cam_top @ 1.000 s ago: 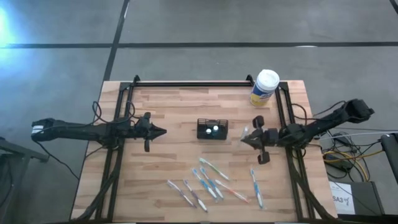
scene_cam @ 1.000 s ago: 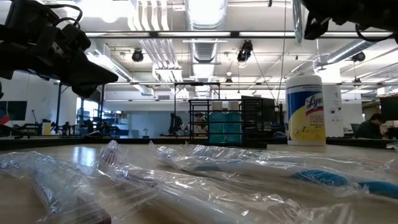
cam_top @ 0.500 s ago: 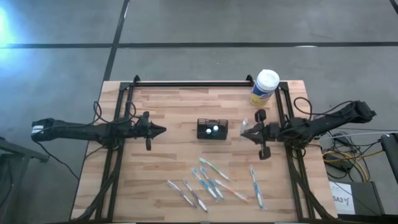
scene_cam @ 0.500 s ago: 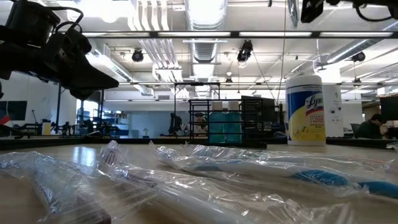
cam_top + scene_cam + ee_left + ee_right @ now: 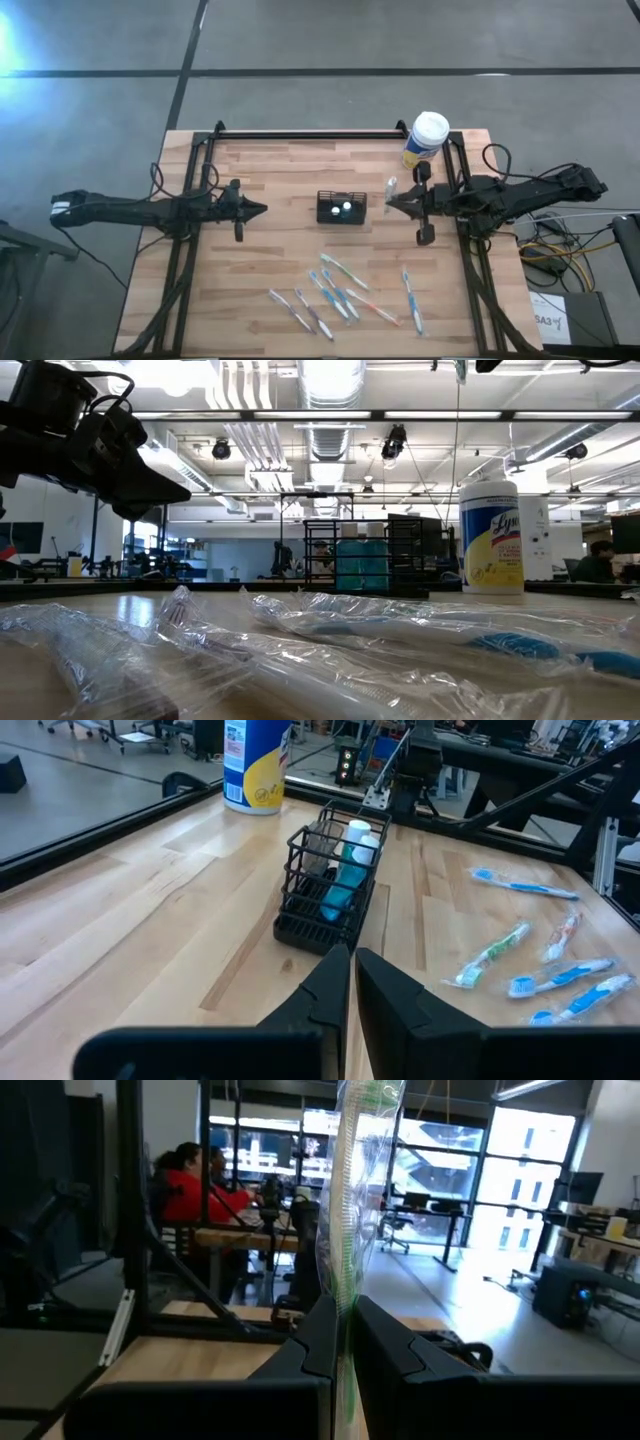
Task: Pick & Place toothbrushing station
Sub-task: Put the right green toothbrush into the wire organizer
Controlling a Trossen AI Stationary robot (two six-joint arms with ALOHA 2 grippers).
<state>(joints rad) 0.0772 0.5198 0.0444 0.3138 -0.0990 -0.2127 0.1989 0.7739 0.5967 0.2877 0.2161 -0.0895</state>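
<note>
The toothbrushing station, a small black mesh caddy holding blue tubes with white caps, stands on its base at the middle of the wooden table. My left gripper hovers shut to the caddy's left, pointing at it and touching nothing. My right gripper is just right of the caddy, well above the table, shut on a toothbrush in a clear wrapper. My right gripper pinches the wrapped toothbrush between its two fingers, at a spot along its length. The fingers run about level, pointing toward the table's left, and lie across the toothbrush. It stands roughly upright, most of it above the fingers, lifted clear of the table.
Several wrapped toothbrushes lie scattered toward the near edge, one off to their right. A yellow canister with a white lid stands at the far right corner. Black frame rails run along the far edge and both sides.
My right gripper has risen with the wrapped toothbrush, leaving the top of the low view, and has shifted a little toward the table's far edge. It has stayed shut. The caddy has not moved.
</note>
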